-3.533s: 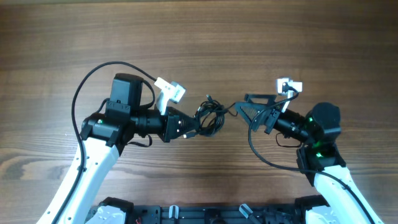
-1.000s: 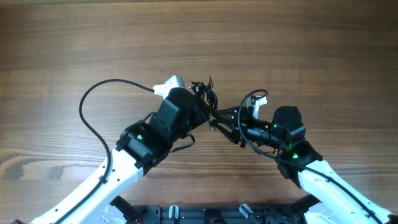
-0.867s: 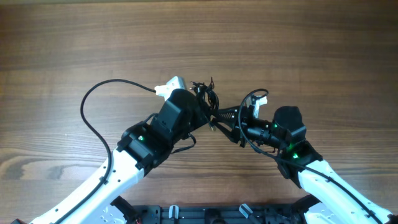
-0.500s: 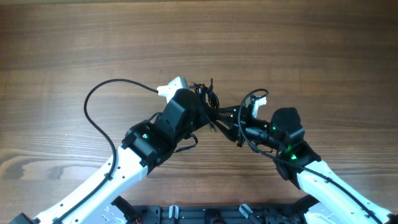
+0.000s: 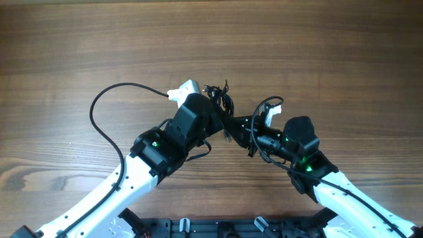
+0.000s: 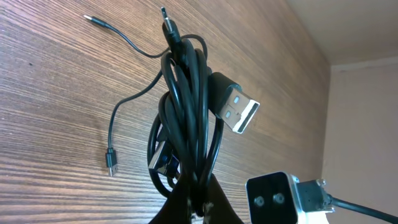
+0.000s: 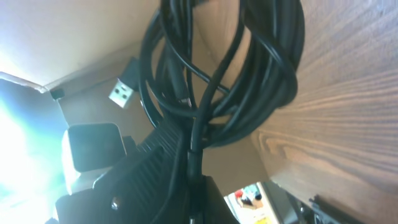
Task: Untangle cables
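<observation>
Near the middle of the worktop (image 5: 330,53), between the two arms, the cables (image 5: 221,99) are being held as one tangled bundle. The left fingers (image 6: 177,205) are pinching its lower strands, closed tight on them. The right fingers (image 7: 149,168) are clamping narrowly on a strand at its edge. Thin black loops are twisting round each other, a silver USB plug (image 6: 239,112) is sticking out, and two thin ends are straying over the wood.

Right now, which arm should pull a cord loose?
Right, probably. The right gripper pinches only a strand or two of the cables; the left gripper clamps the whole bundle, so it can anchor.
</observation>
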Robot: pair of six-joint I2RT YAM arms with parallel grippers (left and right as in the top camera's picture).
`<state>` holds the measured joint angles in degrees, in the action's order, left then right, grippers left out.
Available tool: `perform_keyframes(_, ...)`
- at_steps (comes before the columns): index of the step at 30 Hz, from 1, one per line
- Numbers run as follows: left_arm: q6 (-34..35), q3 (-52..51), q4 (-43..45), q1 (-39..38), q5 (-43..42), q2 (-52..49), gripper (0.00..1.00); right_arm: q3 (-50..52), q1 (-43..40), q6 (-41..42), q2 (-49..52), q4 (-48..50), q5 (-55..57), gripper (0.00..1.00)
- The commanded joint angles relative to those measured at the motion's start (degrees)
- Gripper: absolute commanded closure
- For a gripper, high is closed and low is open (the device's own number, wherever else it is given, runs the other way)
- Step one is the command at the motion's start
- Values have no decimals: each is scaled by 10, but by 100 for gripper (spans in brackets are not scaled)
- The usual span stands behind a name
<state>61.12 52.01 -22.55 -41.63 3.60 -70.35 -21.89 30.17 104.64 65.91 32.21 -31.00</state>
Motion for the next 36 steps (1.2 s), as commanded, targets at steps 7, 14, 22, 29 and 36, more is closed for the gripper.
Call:
perform_keyframes(7,-120,3,-60,3,5,18,96,-2,-59,-151,7,1,32,96)
perform_keyframes(14,-219,3,-37,3,-69,36,96,-2,-72,-239,7,-30,19,96)
perform_keyframes(22,-386,3,-16,3,-232,36,96,-2,-72,-257,7,-27,-17,96)
perform_keyframes(29,-413,3,-16,3,-236,38,96,-2,-72,-372,7,-18,-63,96)
perform_keyframes(36,-412,3,21,3,-315,59,96,-2,-72,-418,7,-18,-68,96)
